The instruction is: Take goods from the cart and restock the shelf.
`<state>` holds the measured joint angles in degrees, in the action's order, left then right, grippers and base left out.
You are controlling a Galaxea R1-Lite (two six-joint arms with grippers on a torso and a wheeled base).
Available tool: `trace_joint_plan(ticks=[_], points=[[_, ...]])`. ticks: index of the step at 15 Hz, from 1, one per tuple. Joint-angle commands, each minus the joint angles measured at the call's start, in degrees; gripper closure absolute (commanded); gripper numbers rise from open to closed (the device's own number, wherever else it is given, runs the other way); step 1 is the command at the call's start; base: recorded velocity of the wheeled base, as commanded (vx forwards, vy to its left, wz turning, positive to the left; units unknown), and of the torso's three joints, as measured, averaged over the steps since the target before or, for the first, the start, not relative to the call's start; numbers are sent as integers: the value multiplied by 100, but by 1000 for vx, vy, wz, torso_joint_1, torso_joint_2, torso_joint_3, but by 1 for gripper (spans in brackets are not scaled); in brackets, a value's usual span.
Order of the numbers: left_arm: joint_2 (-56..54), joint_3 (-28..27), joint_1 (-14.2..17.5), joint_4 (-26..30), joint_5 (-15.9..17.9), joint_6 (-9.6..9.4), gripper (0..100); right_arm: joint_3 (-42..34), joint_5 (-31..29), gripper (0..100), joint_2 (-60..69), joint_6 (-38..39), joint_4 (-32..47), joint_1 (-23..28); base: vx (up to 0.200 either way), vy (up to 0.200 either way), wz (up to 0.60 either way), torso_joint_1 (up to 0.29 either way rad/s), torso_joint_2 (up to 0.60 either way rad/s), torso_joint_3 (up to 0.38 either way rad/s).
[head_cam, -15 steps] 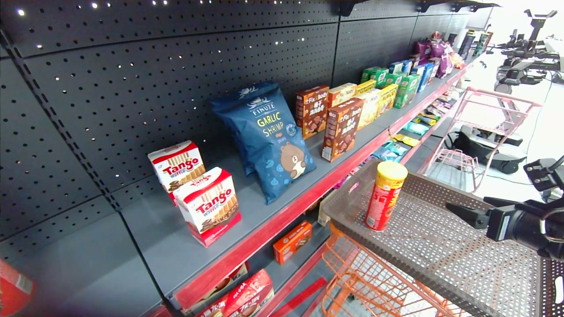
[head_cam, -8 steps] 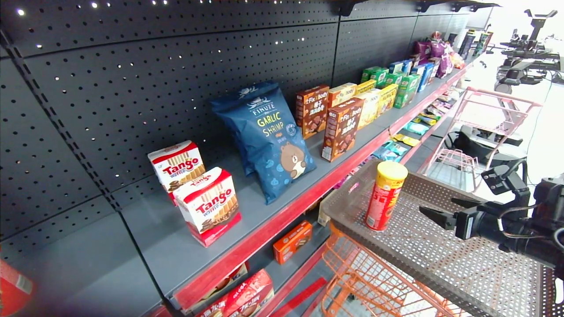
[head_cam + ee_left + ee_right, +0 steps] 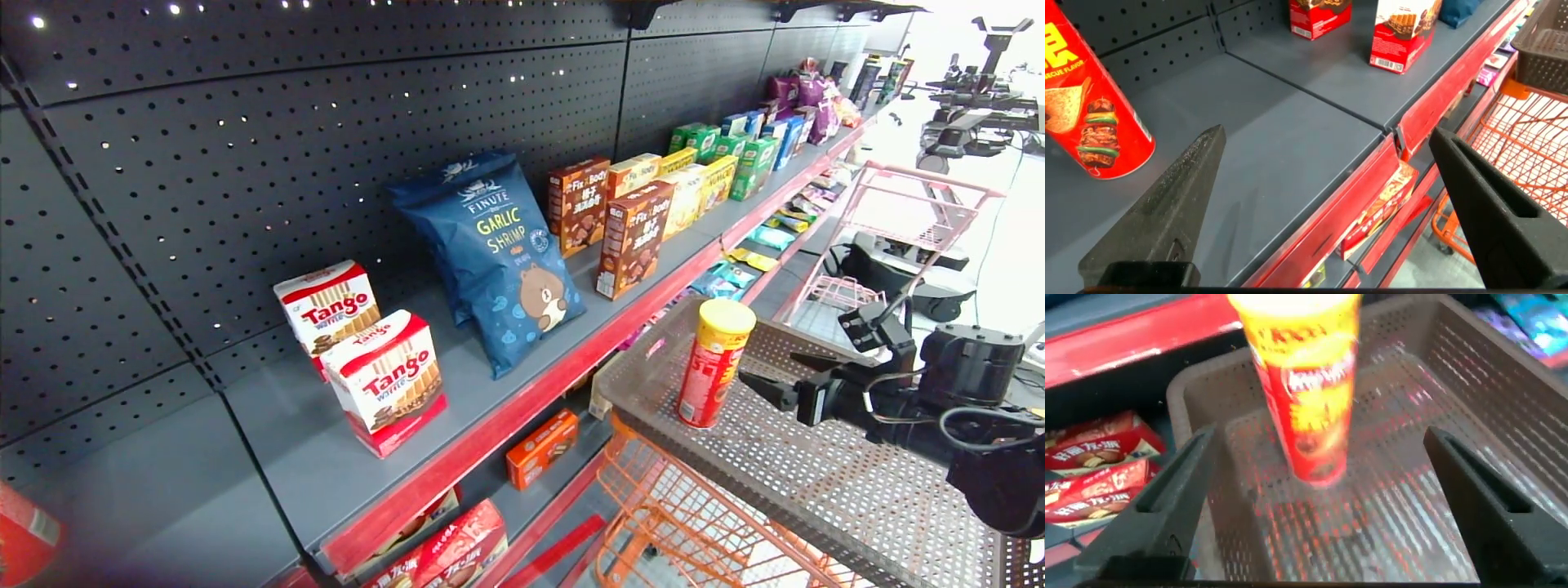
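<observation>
On the cart tray: chip can [image 3: 714, 363] stands upright near the shelf-side edge of the brown perforated tray [image 3: 816, 482], which tops the orange cart [image 3: 678, 523] just beside the shelf [image 3: 343, 474].
Can's look: tall tube with a yellow lid and a red body with yellow print.
Right arm: stretched level over the tray from the right, right fingers [image 3: 771, 388] pointing at the can and near it, not touching.
Right fingers' state: spread wide, holding nothing.
Left arm: left fingers [image 3: 1167, 212] wide apart and empty above bare shelf board, near a red can [image 3: 1094, 114].
Change: over the last second the right arm has slid across the tray toward the can; the can has not moved.
</observation>
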<state>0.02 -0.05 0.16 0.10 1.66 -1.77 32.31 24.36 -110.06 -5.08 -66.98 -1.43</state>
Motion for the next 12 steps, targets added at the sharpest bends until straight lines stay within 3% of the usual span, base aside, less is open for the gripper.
trace_joint_plan(ticks=[1, 12], points=[[-2, 5, 2, -1, 1, 1, 0, 426, 52, 0, -455, -1, 0, -86, 0, 0, 0, 0, 0, 0], [-2, 5, 2, -1, 1, 1, 0, 2579, 227, 0, -1949, -89, 281, -297, 0, 0, 0, 0, 0, 0]])
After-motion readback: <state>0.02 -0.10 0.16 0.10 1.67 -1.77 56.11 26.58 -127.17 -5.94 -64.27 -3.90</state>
